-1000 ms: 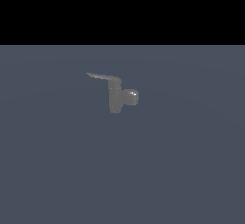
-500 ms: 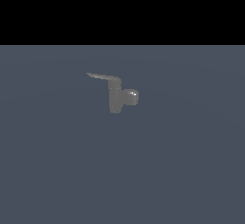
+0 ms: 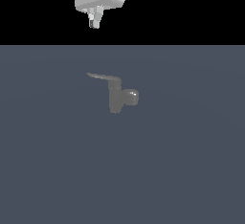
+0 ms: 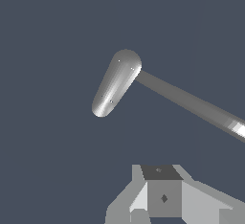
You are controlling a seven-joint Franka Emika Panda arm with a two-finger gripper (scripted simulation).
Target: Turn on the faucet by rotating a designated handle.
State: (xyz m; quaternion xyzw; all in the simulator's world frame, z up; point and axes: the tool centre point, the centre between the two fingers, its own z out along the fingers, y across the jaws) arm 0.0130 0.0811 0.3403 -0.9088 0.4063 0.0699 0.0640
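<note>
The faucet (image 3: 115, 98) is a small dull-grey upright cylinder on the grey-blue floor, with a short rounded stub (image 3: 132, 97) toward the exterior view's right. The handle (image 3: 102, 77), a thin flat lever, runs from the body's top toward the exterior view's left. My gripper (image 3: 95, 23) hangs high above the faucet, apart from it, fingers together and holding nothing. In the wrist view the faucet body and stub (image 4: 116, 83) show from above as a rounded capsule, and the handle (image 4: 191, 101) stretches away from it. The gripper (image 4: 160, 199) sits at the frame's edge.
The flat grey-blue floor (image 3: 191, 170) surrounds the faucet. A black background fills the upper part of the exterior view. Nothing else shows.
My gripper has come down into the exterior view from the top edge; a second ago it was out of view. The faucet and handle have not moved.
</note>
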